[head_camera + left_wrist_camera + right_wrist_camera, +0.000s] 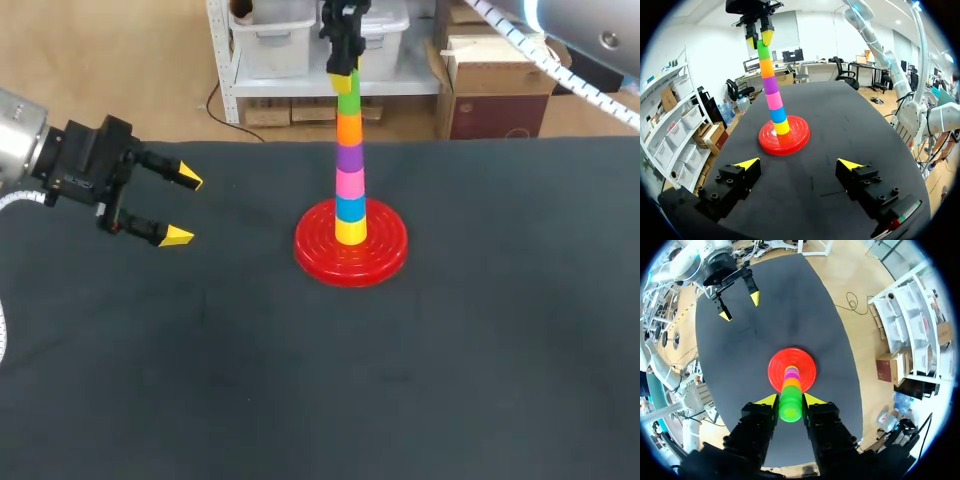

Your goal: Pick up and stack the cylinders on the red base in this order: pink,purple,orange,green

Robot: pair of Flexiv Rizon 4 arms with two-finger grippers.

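Observation:
A red base [350, 262] carries an upright stack: yellow at the bottom, then blue, the pink cylinder [349, 183], the purple cylinder [349, 157], the orange cylinder [348, 129] and the green cylinder [348, 102] on top. My right gripper [345, 78] hangs over the stack, shut on the green cylinder [790, 407], one yellow tip on either side of it. My left gripper [183, 207] stands open and empty above the mat, well to the left of the base. In the left wrist view the stack rises ahead of the left gripper [799, 164].
A black mat [450, 380] covers the whole table. Nothing else lies on it around the base [784, 140].

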